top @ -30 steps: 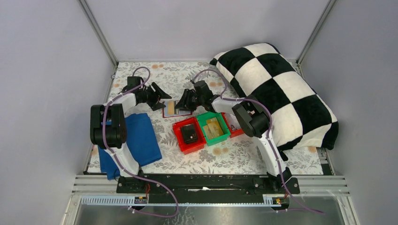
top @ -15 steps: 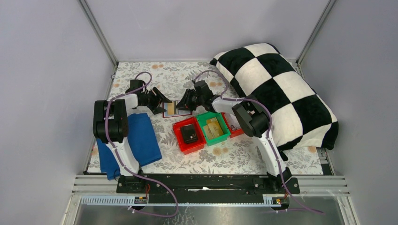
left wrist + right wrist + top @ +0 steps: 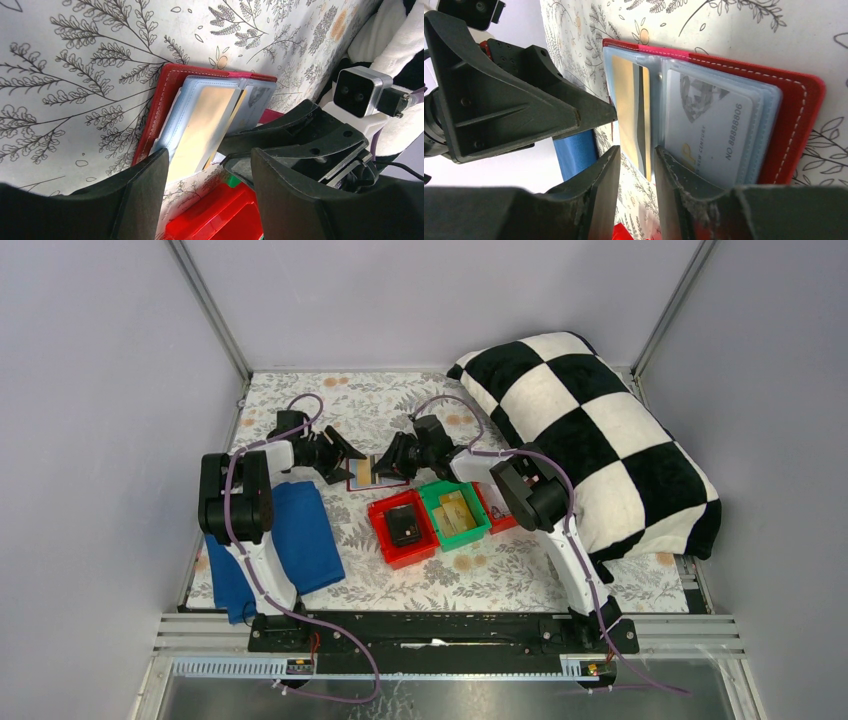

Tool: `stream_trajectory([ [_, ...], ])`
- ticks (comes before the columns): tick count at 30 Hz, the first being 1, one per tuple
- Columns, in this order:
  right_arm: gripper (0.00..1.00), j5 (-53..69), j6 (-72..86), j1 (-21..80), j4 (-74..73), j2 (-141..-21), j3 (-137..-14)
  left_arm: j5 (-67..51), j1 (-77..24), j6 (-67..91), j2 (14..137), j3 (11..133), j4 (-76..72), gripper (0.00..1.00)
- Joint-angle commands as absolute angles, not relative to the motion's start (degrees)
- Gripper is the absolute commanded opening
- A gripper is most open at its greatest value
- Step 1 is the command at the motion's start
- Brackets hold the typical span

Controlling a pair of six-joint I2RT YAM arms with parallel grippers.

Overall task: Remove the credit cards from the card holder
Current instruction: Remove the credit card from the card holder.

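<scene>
The dark red card holder lies open on the flowered table between my two grippers; it also shows in the left wrist view and the right wrist view. A whitish credit card sits in its right light blue pocket. A gold-faced card with a dark stripe sticks partly out of the left pocket. My right gripper has its jaws a narrow gap apart, with this card's end between them. My left gripper is wide open just left of the holder.
A red bin holding a small black box stands in front of the holder. Beside it are a green bin with yellow-tan flat items and another red bin. A blue cloth lies at the left. A checkered pillow fills the right.
My left gripper has moved down, closer to the table, and has held there for the last half second. My right gripper has hardly moved.
</scene>
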State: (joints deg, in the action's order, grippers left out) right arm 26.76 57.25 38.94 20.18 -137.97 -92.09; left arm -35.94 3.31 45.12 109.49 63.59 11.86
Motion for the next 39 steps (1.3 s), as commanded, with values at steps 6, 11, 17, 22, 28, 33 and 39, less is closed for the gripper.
stream_trajectory([
  [6,0.35,27.0,56.7,38.6,20.1,-138.8,-94.0,-34.9,3.2,44.7,111.4,62.9,10.2,0.66],
  [11,0.26,28.9,58.3,38.6,22.2,-140.1,-95.2,-35.1,3.2,44.4,111.9,62.8,10.2,0.67],
  [17,0.12,28.9,58.8,38.6,23.6,-139.1,-94.6,-35.5,3.2,44.9,112.1,62.2,9.4,0.66],
  [22,0.01,28.8,57.1,38.6,22.8,-137.5,-94.5,-35.4,3.2,44.8,111.7,62.2,9.3,0.66],
  [28,0.0,24.8,52.2,38.3,19.6,-132.9,-91.5,-33.9,3.3,45.5,111.0,61.0,8.6,0.66],
  [33,0.0,25.3,50.2,36.8,18.2,-131.0,-90.3,-32.8,3.6,45.6,111.6,60.6,8.8,0.67],
  [39,0.0,26.5,48.4,35.4,18.4,-128.5,-88.0,-32.6,3.6,45.4,111.5,60.7,9.2,0.67],
])
